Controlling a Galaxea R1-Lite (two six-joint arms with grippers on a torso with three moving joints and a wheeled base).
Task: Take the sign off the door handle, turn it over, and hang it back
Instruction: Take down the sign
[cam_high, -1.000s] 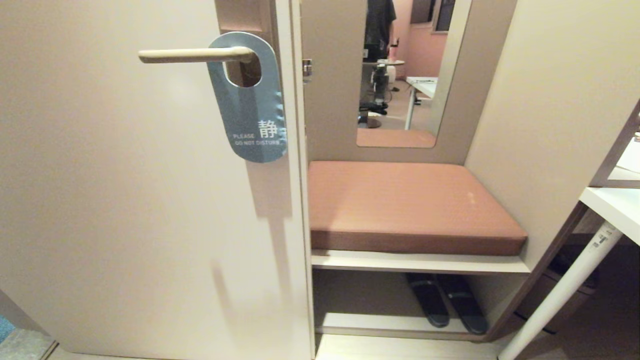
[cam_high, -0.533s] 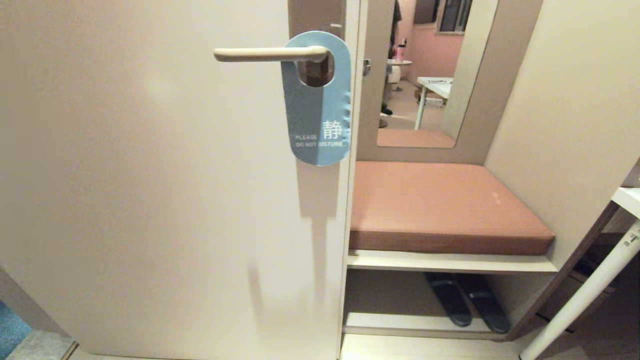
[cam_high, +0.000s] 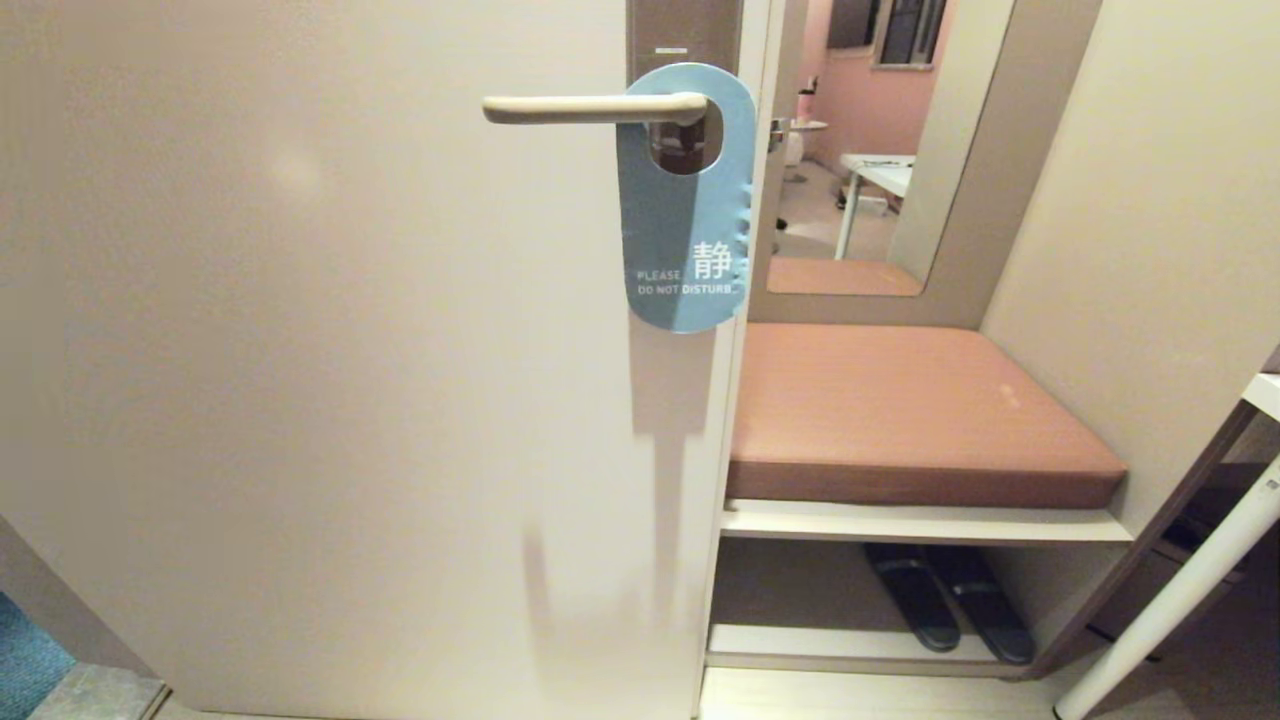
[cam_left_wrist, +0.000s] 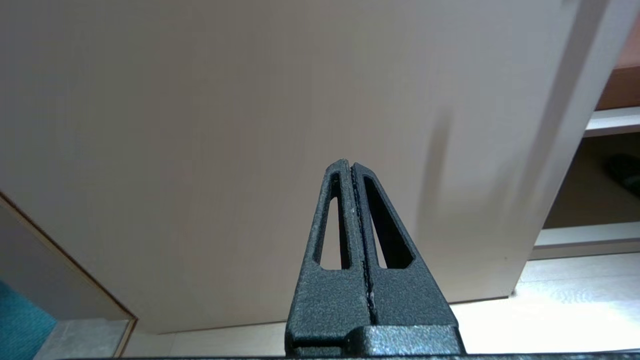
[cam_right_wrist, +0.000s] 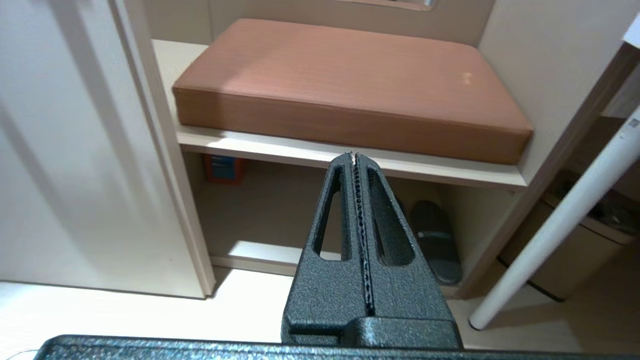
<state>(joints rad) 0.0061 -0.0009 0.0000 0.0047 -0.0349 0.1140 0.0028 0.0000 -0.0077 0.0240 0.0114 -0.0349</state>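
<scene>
The head view has swung across the scene, so the door handle (cam_high: 595, 107) and the sign (cam_high: 686, 215), blue face outward and hung on the lever, now sit nearer centre. Both the left gripper (cam_left_wrist: 352, 166) and right gripper (cam_right_wrist: 355, 156) are clenched, empty and parked low, well below the sign. Judgement: approach continues; removal has not yet begun.

sign (cam_high: 686, 240) on door handle (cam_high: 590, 108), bench (cam_high: 915, 415) right
</scene>
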